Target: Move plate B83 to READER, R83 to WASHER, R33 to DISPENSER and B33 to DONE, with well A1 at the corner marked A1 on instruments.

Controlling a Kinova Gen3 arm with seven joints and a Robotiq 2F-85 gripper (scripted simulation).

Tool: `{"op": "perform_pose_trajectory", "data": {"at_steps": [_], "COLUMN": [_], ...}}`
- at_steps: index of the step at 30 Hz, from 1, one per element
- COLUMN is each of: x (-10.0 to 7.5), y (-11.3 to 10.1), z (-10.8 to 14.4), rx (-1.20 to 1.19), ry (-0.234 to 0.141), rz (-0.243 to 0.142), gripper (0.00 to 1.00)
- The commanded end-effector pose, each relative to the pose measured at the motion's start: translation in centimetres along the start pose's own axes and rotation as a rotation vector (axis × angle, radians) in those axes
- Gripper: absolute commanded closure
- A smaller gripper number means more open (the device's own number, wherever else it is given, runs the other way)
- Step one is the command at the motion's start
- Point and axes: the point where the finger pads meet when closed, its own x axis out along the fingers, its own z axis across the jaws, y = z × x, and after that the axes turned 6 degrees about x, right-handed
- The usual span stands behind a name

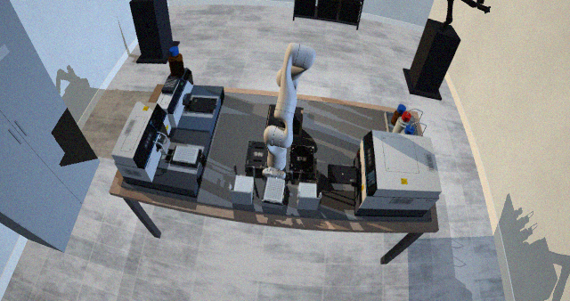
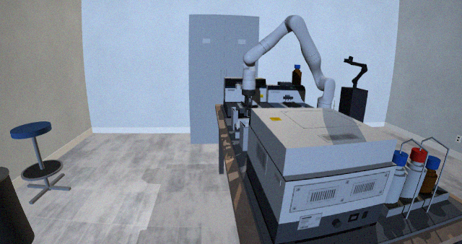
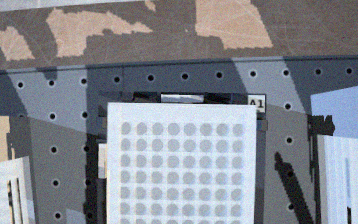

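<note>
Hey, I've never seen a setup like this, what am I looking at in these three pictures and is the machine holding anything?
It is a white robot arm bolted to a lab table crowded with instruments. One picture looks down from above, one looks along the table from its end, past a big grey instrument, and one comes from a camera on the arm's wrist, pointing straight down. The arm reaches toward the table's front edge, where a white well plate, a tray of small round wells, sits between two pale upright blocks. The wrist picture shows that plate close up, with a small A1 label at one corner. Bottles stand in a rack at one end. The claw is open and holds nothing.
</note>
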Motion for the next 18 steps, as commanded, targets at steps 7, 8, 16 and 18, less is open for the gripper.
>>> {"op": "perform_pose_trajectory", "data": {"at_steps": [7, 8, 16, 18], "x": [0.8, 1.0, 2.1, 2.3], "y": [0.1, 0.1, 0.1, 0.1], "z": [0.0, 0.0, 0.0, 0.0], "rx": [0.000, 0.000, 0.000, 0.000], "ry": [0.000, 0.001, 0.001, 0.001], "rz": [0.002, 0.002, 0.002, 0.002], "gripper": [0.00, 0.00, 0.00, 0.00]}}
